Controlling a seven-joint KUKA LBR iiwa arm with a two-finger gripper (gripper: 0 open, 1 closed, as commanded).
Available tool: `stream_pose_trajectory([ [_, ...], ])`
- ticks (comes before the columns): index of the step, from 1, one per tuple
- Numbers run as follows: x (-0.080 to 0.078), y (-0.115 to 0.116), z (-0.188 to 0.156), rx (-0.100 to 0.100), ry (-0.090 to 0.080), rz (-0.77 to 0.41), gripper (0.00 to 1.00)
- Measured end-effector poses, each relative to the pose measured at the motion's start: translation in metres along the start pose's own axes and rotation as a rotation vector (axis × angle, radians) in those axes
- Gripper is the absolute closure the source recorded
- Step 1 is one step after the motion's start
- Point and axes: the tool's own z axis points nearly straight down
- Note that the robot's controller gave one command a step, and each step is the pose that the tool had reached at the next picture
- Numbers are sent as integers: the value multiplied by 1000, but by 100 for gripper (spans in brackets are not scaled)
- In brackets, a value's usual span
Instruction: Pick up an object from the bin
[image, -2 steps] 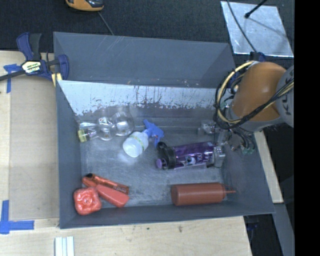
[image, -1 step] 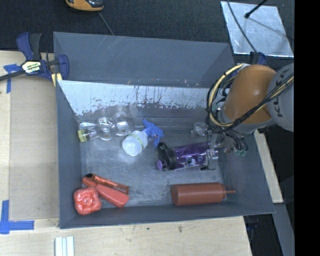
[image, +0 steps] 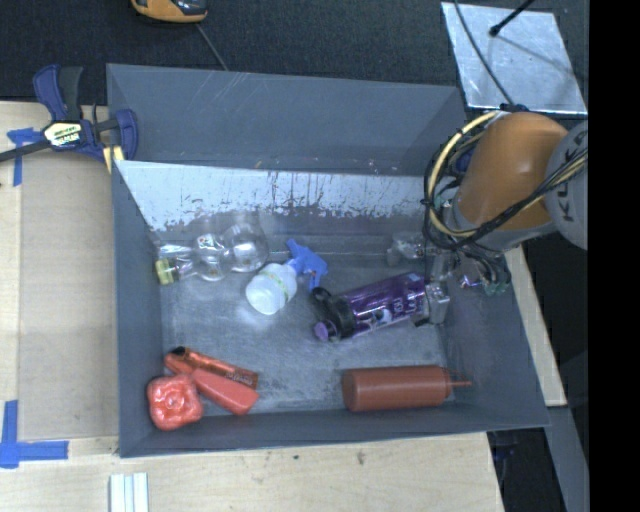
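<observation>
Purple bottle (image: 375, 305): lies on its side on the floor of the bin (image: 290, 125), just off centre toward 3 o'clock. Black cap end points to about 8 o'clock, base end to about 2 o'clock. Nothing leans on it; bare floor at 12 and at 6.

Handling, as a judgement: small plastic bottle with a glossy printed label, so probably light, fairly stiff and slick. The round body may roll on the metal floor if nudged from one side. Contents unknown; if part full, the weight could shift when it is lifted by one end. Best hold looks to be across the straight body near the middle, jaws square to the long axis. The cap neck is narrower and a less sure hold.

Gripper (image: 435, 295): at the bottle's 3 o'clock end, touching it or very nearly. Open or closed: cannot tell, since cables and the wrist crowd that spot. Whether the bottle is held: cannot tell. A hold at that end would likely let the bottle tip, cap down.

Outward:
- White spray bottle (image: 272, 288) with a blue trigger, at 9 o'clock of the purple one, near but apart.
- Clear glassy vessel (image: 215, 252), beyond it at the bin's 10 o'clock.
- Brown-red squeeze bottle (image: 395, 388) at 5 o'clock, lying flat, nozzle to 3 o'clock, apart from the purple one.
- Orange-red tool (image: 218, 380) and red knobbly lump (image: 173, 402) in the 7 o'clock corner, touching each other, well apart from the gripper.
</observation>
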Motion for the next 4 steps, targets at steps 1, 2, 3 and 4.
stream_pose_trajectory([
  [1,-4,40,35,-2,2,-86,0],
  [2,-21,27,35,-2,1,-19,100],
  [3,-21,27,35,-2,0,-18,100],
  [4,-20,27,32,-2,2,-18,100],
])
